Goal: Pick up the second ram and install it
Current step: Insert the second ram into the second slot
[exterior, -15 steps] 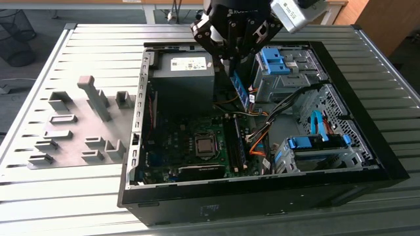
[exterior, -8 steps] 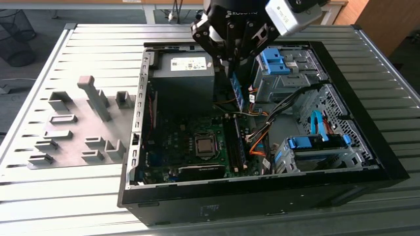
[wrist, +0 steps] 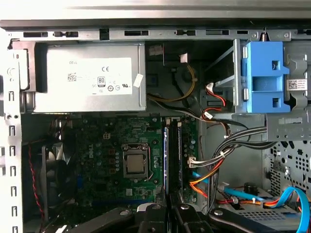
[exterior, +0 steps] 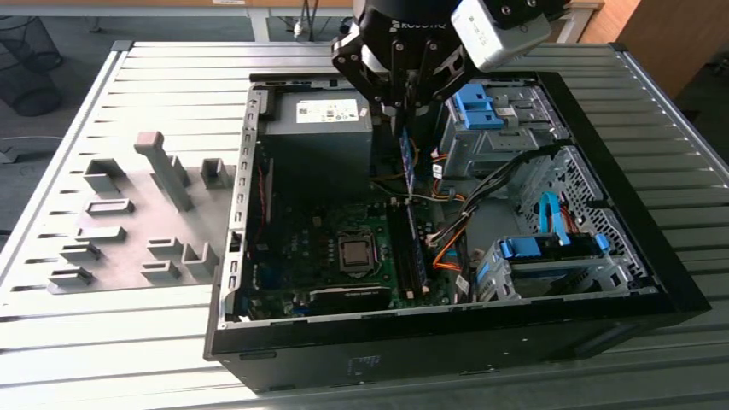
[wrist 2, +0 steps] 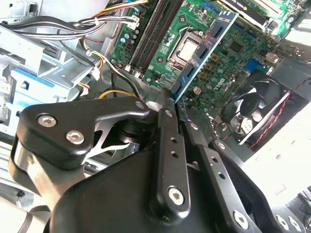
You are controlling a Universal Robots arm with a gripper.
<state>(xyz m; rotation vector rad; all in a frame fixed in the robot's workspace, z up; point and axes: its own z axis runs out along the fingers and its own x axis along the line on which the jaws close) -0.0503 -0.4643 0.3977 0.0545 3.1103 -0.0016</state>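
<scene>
My gripper (exterior: 404,120) hangs over the open computer case (exterior: 285,337), above the back half of the motherboard (exterior: 330,248). It is shut on the second ram (exterior: 405,158), a thin blue-green stick pointing down from the fingers. In the second wrist view the second ram (wrist 2: 204,51) runs out from between the black fingers (wrist 2: 165,131) toward the motherboard (wrist 2: 233,53) and stays above it. The memory slots (wrist: 173,155) lie beside the processor socket (wrist: 134,162). Another stick (exterior: 412,256) stands in one slot, seen in the exterior view.
A grey power supply (exterior: 319,111) sits at the case's back. Blue drive latches (exterior: 476,107) and a drive cage (exterior: 547,252) stand on the exterior view's right, with orange and black cables (exterior: 450,239) near the slots. Grey holder blocks (exterior: 160,171) rest on the table left of the case.
</scene>
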